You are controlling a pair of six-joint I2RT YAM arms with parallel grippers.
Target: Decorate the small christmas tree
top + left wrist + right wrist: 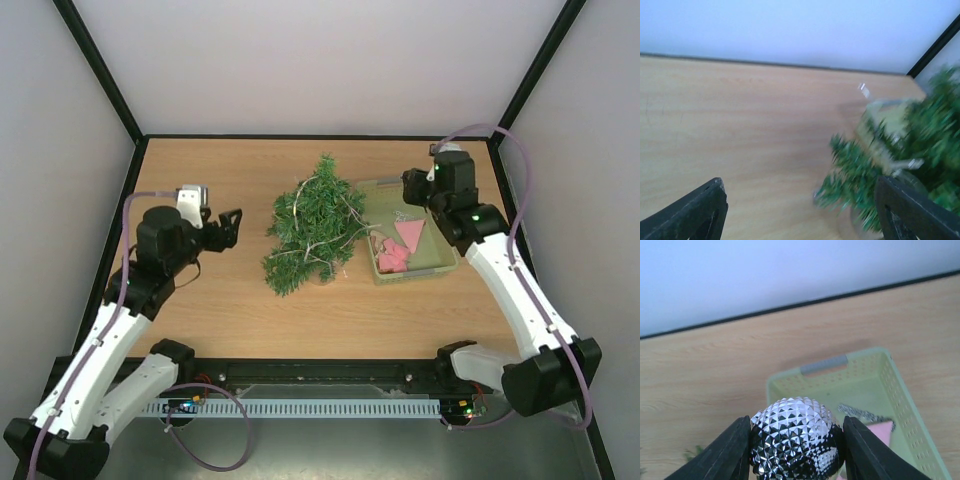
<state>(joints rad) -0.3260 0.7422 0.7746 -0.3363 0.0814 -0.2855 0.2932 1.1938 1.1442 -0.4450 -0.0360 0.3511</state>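
Left gripper [233, 226] sits left of the small christmas tree [315, 225], apart from it, aimed at it. Its wrist view is blurred, but both fingers [700, 215] stand wide with only table and some of the tree's branches in view between them, so we log it released and empty.

The tree is mid-table, tip pointing to the far wall. We cannot tell if it is upright or leaning. Pale strands [335, 215] already run through the dark needles, and the left wrist view hints at a clear base [860, 220] low on it, too smeared to be sure.

Handling, our judgement:
- The tree looks light and easy to tip.
- The branches are bristly and springy, so they give under a push.
- Hold it low at the trunk or base, not at the tip.

The pale green basket [445, 262] is just right of the tree, its near corner touching or almost touching the branches. It holds pink pieces [400, 245] and a silvery chain [865, 415].

Right gripper [795, 440] hangs right of the tree, above the basket's far end, clenched on a silver studded bauble [792, 432]. The jaws press on its two sides.

We judge the bauble hard, slick, light and maybe brittle. Set it gently onto a right-side branch.
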